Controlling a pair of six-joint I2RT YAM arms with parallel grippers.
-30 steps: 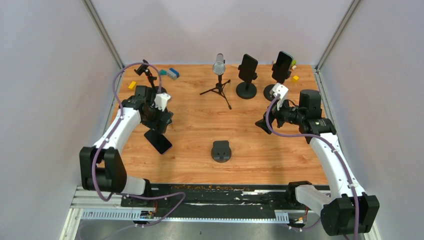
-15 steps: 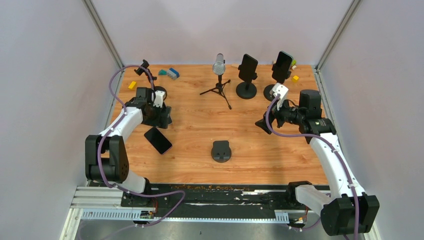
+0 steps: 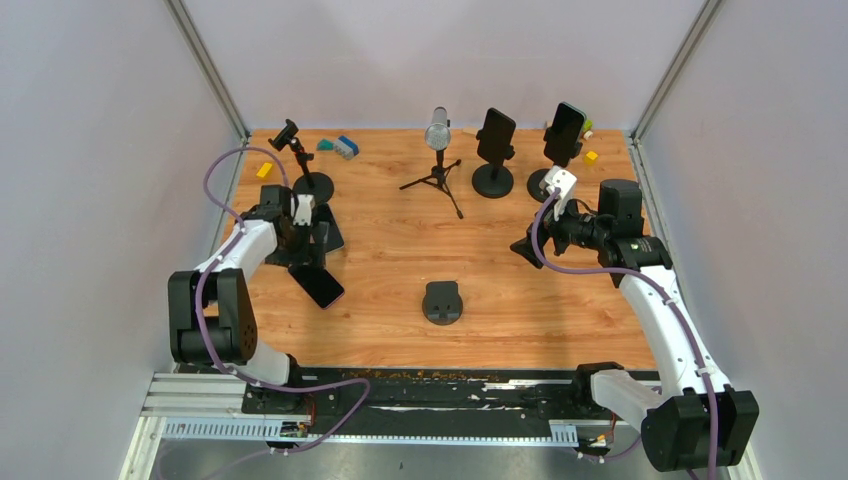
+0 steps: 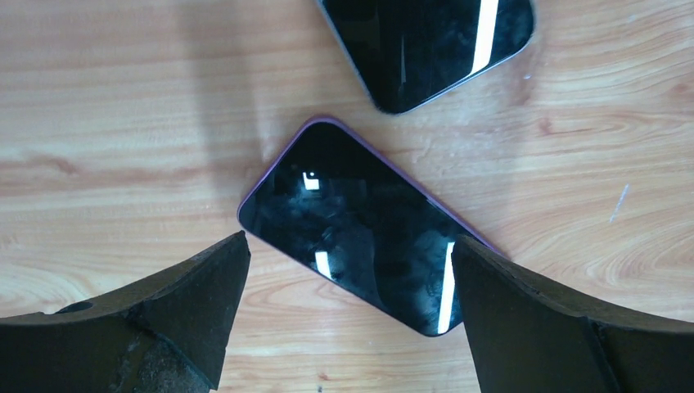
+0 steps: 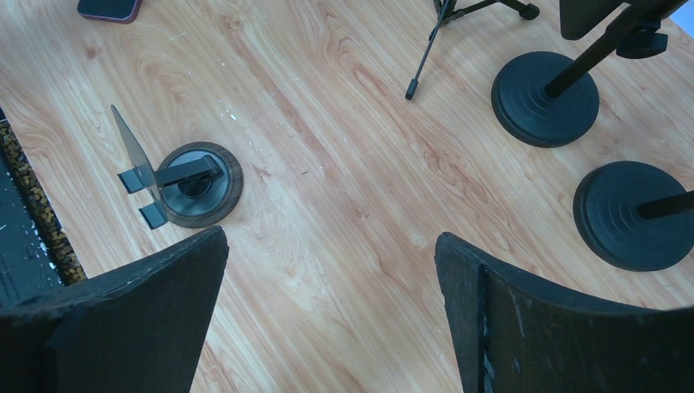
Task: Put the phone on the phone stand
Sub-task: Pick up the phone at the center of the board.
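Note:
A dark phone in a purple case [image 3: 318,285] lies flat on the wooden table at the left. In the left wrist view it [image 4: 360,233] lies between and below my fingertips. My left gripper [image 3: 312,250] [image 4: 348,246] is open above it and touches nothing. The low black phone stand [image 3: 443,302] sits at the table's middle front and also shows in the right wrist view [image 5: 188,182]. My right gripper [image 3: 522,248] [image 5: 331,237] is open and empty above bare wood, right of the stand.
A second dark phone [image 4: 425,45] lies just beyond the purple one. At the back stand a microphone on a tripod [image 3: 438,135], two pole stands holding phones [image 3: 495,140] [image 3: 563,135] and an empty clamp stand [image 3: 295,150]. Small coloured blocks [image 3: 340,146] lie at the back corners.
My left arm has drawn back to the left and its gripper has swung over the purple phone. The phone, the stand and the right arm have not moved.

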